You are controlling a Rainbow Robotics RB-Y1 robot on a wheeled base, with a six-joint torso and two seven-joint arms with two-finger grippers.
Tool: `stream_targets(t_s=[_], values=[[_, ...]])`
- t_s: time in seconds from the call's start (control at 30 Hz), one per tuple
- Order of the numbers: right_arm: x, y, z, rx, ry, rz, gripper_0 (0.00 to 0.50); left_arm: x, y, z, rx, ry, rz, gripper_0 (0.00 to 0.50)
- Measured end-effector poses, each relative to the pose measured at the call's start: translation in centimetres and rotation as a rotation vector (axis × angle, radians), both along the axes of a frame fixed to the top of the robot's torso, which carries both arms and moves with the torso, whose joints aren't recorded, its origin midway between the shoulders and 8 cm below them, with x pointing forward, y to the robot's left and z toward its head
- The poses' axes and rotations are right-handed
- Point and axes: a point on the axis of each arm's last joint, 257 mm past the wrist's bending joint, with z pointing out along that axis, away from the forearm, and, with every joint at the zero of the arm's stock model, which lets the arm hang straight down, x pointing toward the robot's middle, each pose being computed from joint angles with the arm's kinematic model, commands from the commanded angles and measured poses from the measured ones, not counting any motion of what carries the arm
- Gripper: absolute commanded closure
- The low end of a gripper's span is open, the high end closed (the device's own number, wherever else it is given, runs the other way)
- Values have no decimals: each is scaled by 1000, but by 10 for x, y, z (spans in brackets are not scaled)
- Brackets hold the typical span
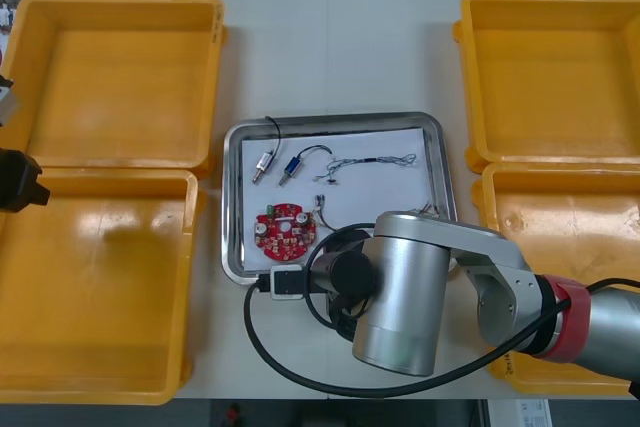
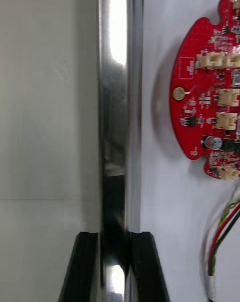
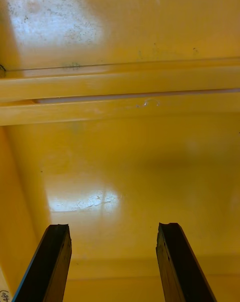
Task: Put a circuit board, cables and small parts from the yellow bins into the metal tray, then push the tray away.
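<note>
The metal tray [image 1: 334, 119], white inside, sits at the table's middle. In it lie a round red circuit board [image 1: 283, 230], two small metal parts [image 1: 264, 164], a thin black cable [image 1: 372, 161] and a cable of coloured wires [image 1: 325, 209]. My right arm [image 1: 400, 292] covers the tray's near edge. In the right wrist view my right gripper [image 2: 114, 234] is shut on the tray's rim [image 2: 116, 82], one finger on each side, with the circuit board [image 2: 210, 97] just inside. My left gripper [image 3: 114, 232] stands open above the floor of a yellow bin [image 3: 125, 172], holding nothing.
Two yellow bins stand at the left [image 1: 115, 77] [image 1: 90, 287] and two at the right [image 1: 550, 67] [image 1: 570, 217], their floors bare. The left gripper [image 1: 20, 179] sits at the far left edge between the left bins. Bare table lies beyond the tray.
</note>
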Motion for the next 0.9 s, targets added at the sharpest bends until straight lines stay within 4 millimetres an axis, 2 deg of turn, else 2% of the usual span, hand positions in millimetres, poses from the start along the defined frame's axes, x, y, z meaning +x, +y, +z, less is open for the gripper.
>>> stream_targets(t_s=[0.27,0.43,0.9], values=[[4,0,2,-2,-16,-2,500,0,0,0,0,0,0,0],[13,-3,7,-10,-54,-9,500,0,0,0,0,0,0,0],[43,-7,34,-53,-142,-20,500,0,0,0,0,0,0,0]])
